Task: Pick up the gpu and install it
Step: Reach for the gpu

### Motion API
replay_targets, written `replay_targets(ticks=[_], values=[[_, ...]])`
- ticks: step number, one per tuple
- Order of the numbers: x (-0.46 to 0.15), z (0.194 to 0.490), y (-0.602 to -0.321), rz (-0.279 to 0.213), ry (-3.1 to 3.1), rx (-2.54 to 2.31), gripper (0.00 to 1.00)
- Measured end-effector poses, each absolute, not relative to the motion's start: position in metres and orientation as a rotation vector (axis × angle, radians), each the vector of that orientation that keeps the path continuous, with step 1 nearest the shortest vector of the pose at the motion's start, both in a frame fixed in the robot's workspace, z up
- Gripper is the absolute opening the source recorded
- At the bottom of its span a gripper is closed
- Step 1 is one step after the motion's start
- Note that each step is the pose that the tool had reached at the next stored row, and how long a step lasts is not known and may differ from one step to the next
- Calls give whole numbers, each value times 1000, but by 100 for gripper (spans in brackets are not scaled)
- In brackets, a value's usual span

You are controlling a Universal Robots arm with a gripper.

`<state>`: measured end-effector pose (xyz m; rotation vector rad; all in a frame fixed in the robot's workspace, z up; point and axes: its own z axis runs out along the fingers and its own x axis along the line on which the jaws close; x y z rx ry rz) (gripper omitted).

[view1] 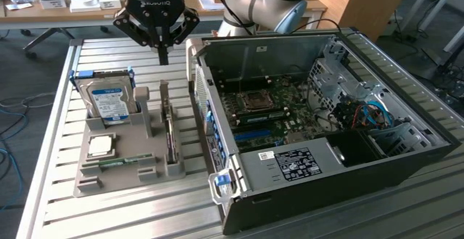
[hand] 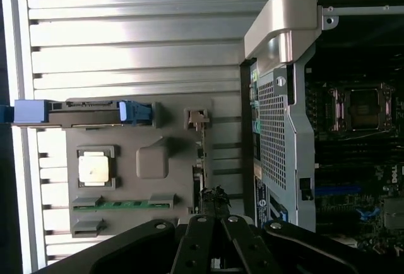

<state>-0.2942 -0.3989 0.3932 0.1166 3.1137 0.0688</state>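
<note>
One claw [view1: 163,58] here, fingers pinched together with nothing between them. It hangs over the slatted table [view1: 108,217], roughly in line with the gpu [view1: 168,125] but not touching it. The card stands on edge in its slot in the grey holder [view1: 116,182], between the hard drive [view1: 108,100] and the open PC case [view1: 326,141].

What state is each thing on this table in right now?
gpu: standing on edge in the grey holder, not gripped
claw: shut, empty, in the air near the gpu
hard drive: upright in the holder
computer case: side open, motherboard exposed
</note>
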Motion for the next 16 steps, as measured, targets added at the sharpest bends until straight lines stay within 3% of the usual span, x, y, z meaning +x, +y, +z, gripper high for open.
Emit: replay_targets(ticks=[16], values=[[-295,393,-414,69,3114,117,11]])
